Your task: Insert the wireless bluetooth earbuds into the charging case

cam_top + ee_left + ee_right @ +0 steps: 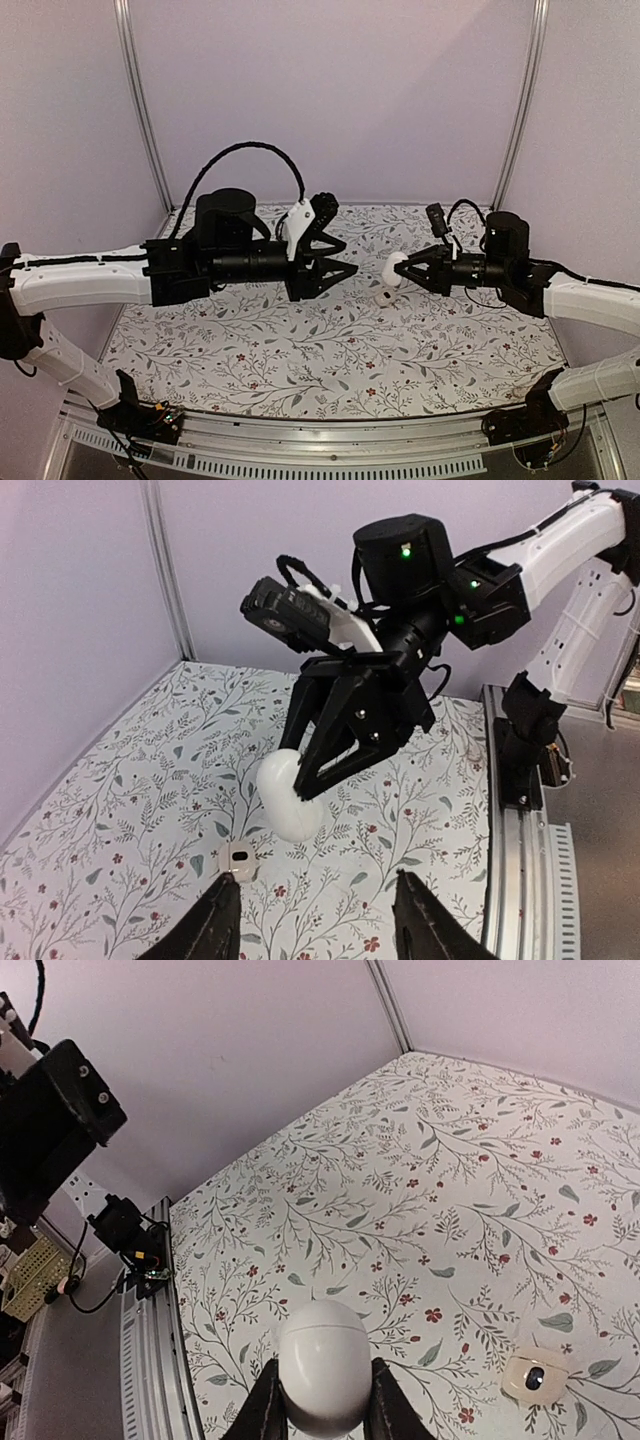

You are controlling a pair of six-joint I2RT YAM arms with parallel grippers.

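My right gripper (402,270) is shut on the charging case, a glossy white oval piece with a fine line round it, and holds it above the table. It fills the space between the right fingers (322,1372) and shows under the right arm in the left wrist view (288,798). A small, white, rounded piece with a dark spot lies on the table just below the held piece. It also shows at lower right in the right wrist view (533,1377). My left gripper (348,258) is open and empty, facing the right one, with the small piece just beyond its left fingertip (224,892).
The floral table cloth (300,350) covers the whole work surface. Pale walls with metal corner posts (140,110) close the back and sides. A metal rail (330,460) runs along the near edge, where the arm bases are bolted.
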